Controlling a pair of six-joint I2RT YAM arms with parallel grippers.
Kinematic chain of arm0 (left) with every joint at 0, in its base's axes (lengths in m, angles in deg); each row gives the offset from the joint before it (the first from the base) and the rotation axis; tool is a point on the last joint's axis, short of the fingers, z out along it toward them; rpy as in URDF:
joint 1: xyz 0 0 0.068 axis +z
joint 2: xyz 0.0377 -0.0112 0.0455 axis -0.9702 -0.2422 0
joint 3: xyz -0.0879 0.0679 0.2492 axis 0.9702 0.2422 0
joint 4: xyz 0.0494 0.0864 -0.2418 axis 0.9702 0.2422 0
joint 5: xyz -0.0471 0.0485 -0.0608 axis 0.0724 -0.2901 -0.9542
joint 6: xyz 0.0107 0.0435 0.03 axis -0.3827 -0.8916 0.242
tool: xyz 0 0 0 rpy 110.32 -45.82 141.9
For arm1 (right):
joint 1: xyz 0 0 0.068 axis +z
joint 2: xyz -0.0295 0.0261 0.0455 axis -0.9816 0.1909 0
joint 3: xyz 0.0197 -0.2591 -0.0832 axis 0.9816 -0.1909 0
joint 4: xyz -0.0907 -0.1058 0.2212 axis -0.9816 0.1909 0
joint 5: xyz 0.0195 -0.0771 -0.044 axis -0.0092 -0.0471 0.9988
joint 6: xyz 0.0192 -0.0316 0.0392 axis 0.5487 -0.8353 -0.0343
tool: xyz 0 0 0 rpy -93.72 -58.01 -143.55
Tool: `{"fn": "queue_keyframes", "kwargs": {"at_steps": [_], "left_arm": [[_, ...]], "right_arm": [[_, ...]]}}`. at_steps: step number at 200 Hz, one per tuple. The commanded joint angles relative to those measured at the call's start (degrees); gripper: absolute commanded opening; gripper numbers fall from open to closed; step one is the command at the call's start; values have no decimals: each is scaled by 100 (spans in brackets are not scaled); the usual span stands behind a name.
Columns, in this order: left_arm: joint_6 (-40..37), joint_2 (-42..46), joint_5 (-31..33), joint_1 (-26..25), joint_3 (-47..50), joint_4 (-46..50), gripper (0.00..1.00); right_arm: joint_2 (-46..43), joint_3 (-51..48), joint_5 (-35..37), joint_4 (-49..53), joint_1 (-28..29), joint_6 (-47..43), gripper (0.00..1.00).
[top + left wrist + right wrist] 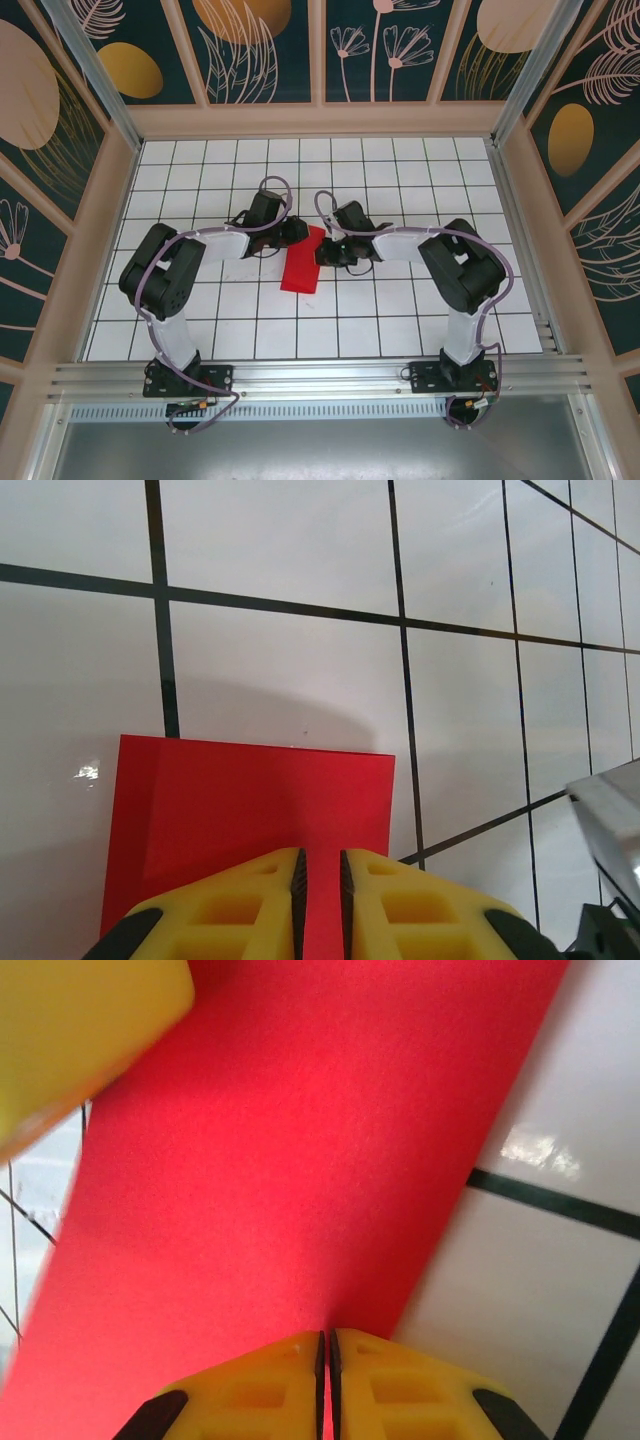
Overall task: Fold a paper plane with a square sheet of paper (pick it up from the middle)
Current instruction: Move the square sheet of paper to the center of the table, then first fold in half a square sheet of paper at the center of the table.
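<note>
Red paper (pixel 303 262) lengthwise near-far; left jaws narrow, right jaws tight on it.

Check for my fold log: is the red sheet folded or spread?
Folded: the red sheet is a narrow rectangle, not square, a layer edge showing.

Both arms stood up from their bases at the near edge, folded at the elbow, and reached inward toward the middle. The left arm (pixel 165 280) bent in from the left, and the left gripper (pixel 295 232) pointed right with its yellow fingers (pixel 230 900) parted by a narrow slit. The right arm (pixel 465 275) mirrored it. The right gripper (pixel 325 252), slightly nearer, pointed left, its fingers pressed together (barely a hairline between them) on the edge of the square sheet of paper (pixel 300 1160). The two grippers sat just beside each other.
</note>
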Motion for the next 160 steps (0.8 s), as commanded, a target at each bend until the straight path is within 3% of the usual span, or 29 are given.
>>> {"fn": "queue_keyframes", "kwargs": {"at_steps": [1, 104, 160], "left_arm": [[-33, 56, 82, 39, 12, 23, 18], [157, 302, 279, 39, 389, -82, 12], [618, 928, -288, -38, 1005, -776, 14]], "right_arm": [[-146, 238, 205, -264, -53, 218, 14], [738, 754, 292, -142, -247, 104, 13], [715, 435, 618, -194, -230, 538, 13]]}}
